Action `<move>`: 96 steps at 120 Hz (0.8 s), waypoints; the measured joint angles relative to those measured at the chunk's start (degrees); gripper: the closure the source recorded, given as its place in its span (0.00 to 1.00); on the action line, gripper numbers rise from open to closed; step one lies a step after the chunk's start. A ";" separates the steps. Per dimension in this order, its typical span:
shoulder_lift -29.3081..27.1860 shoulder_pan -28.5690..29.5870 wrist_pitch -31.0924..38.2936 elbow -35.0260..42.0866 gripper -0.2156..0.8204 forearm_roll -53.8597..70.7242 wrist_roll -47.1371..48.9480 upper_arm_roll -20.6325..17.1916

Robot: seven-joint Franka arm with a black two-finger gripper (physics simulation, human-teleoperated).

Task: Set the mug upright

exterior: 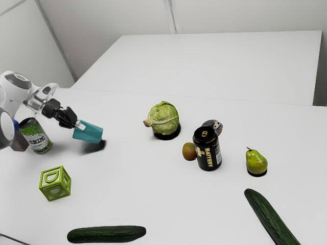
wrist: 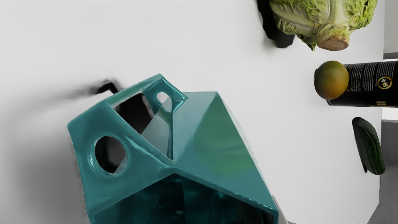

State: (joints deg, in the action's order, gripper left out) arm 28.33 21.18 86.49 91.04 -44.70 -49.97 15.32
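Your tool [exterior: 79,125] is right at the end of the teal mug [exterior: 88,131], on the side facing the arm. You can tell from the exterior view that it is clamped on the mug. The mug is tilted rather than upright, with a dark shadow on the bench [exterior: 122,189] beneath it in the exterior view. In your wrist view, its dark hollow faces the tool, and you can see an angular handle with round holes.

A green-and-white can [exterior: 36,136] stands near the mug, toward the exterior view's left, and a green letter-D block [exterior: 55,183] sits nearer that camera. Toward the exterior view's right you have the cabbage [exterior: 164,118], then the black Battery can [exterior: 207,149], upright, with an orange-green round fruit [exterior: 189,151] just beside it, and the pear [exterior: 256,162]. Two cucumbers, one [exterior: 107,234] near the block and the other [exterior: 271,217] near the pear, lie on the bench.
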 joint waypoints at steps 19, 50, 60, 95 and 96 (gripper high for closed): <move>-5.60 -5.62 2.69 1.11 0.96 6.26 1.69 -1.27; -13.05 -11.05 14.80 8.02 0.97 25.75 8.63 -8.40; -16.08 -11.08 19.54 12.67 0.97 30.19 10.95 -10.80; -22.15 -11.56 34.66 25.98 0.97 43.09 20.72 -16.81; -22.19 -11.54 34.97 26.19 0.97 43.31 20.97 -16.90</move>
State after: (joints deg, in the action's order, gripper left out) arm 6.14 9.63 121.46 117.23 -1.40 -29.00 -1.57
